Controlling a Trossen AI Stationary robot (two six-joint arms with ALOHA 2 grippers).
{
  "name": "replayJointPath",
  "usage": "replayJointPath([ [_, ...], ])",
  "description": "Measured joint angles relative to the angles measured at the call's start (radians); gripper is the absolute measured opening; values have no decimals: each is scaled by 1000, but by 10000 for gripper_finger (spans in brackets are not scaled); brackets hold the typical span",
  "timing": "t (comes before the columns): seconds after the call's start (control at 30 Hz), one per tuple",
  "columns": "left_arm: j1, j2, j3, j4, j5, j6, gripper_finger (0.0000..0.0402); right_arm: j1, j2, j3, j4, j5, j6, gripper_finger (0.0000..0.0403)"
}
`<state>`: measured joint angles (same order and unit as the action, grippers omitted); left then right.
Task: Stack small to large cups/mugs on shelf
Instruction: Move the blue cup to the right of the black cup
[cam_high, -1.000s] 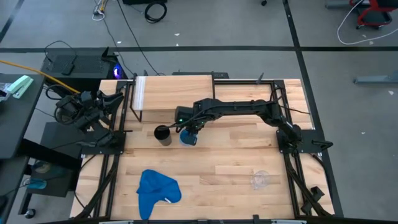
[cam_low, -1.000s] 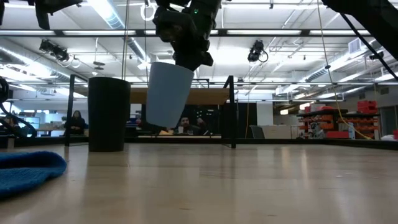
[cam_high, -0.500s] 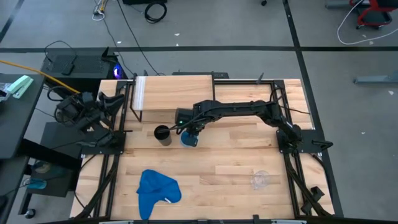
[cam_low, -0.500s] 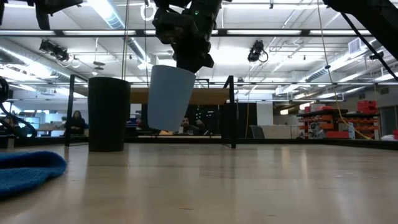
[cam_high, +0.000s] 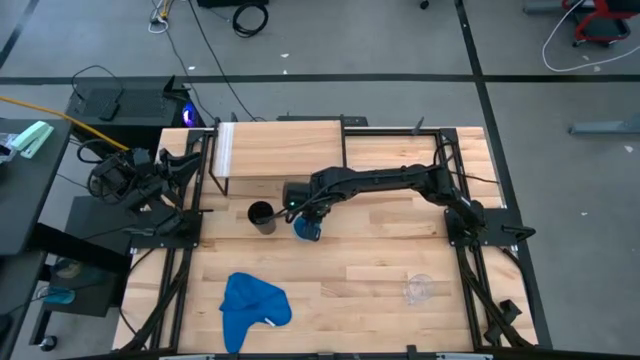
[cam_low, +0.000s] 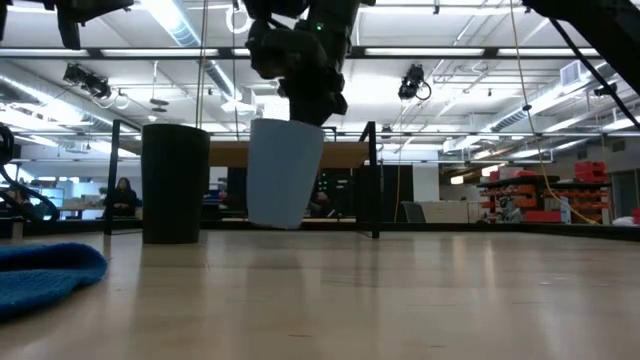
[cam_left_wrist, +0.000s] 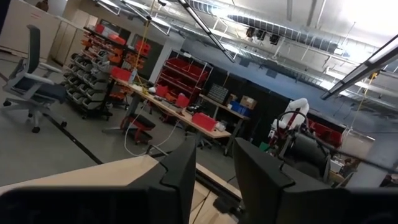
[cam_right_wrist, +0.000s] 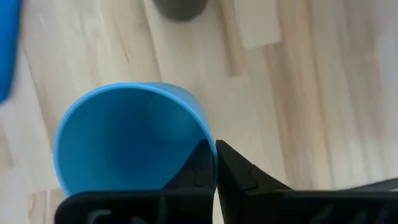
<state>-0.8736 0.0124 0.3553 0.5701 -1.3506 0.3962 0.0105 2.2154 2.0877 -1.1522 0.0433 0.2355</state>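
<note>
My right gripper (cam_high: 303, 212) is clamped on the blue cup's (cam_low: 284, 173) rim, held just off the table beside the black cup (cam_high: 262, 216), w/ transport in hand; next I judge it needs setting down beside the black cup.

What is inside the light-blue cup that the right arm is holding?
Nothing shows inside the light-blue cup: the right wrist view looks into it and sees only its bare blue wall and bottom. The right gripper pinches its rim and hides a small part there.
</note>
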Motion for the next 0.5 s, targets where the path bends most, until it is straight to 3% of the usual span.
replayJointPath([
  [0.5, 0, 0, 0, -6, 0, 0, 116, -2, -1, -50, 54, 0, 19, 6],
])
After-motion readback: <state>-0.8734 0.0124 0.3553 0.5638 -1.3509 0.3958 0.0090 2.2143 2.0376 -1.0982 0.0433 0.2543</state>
